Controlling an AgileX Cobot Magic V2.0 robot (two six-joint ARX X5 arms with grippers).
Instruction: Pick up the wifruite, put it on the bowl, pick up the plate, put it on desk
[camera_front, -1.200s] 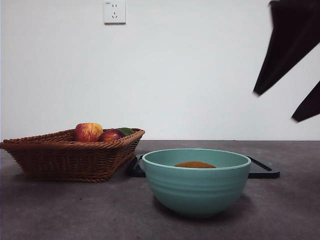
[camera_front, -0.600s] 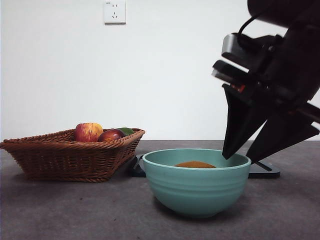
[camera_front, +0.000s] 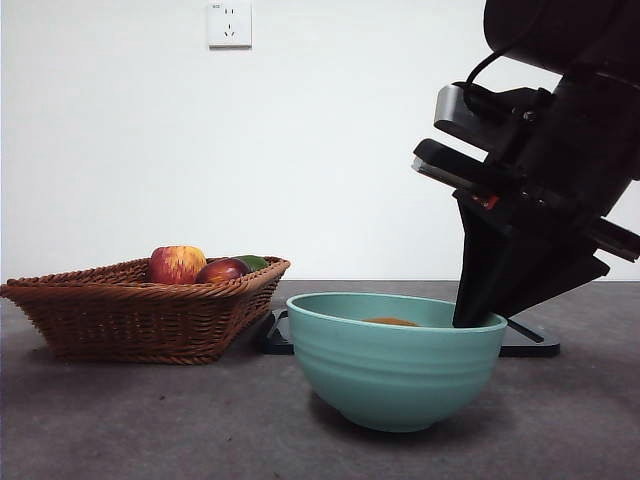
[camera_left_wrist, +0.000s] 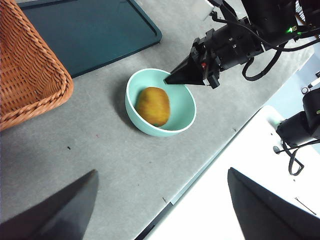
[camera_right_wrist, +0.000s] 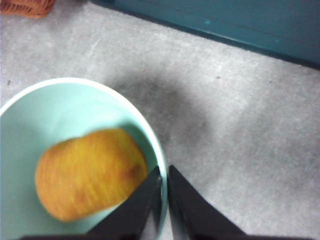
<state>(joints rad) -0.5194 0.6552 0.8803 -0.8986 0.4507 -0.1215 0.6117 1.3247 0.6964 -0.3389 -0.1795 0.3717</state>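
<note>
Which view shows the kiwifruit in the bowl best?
The left wrist view: the whole brown kiwifruit lies unobstructed inside the teal bowl, seen from above. The right wrist view shows it closer but blurred, with the right hand clamped on the bowl's rim beside it. The front view shows only a brown sliver above the rim.

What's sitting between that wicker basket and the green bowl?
Only a corner of the dark tray and bare desk lie between the basket and the bowl, as the front view shows.
</note>
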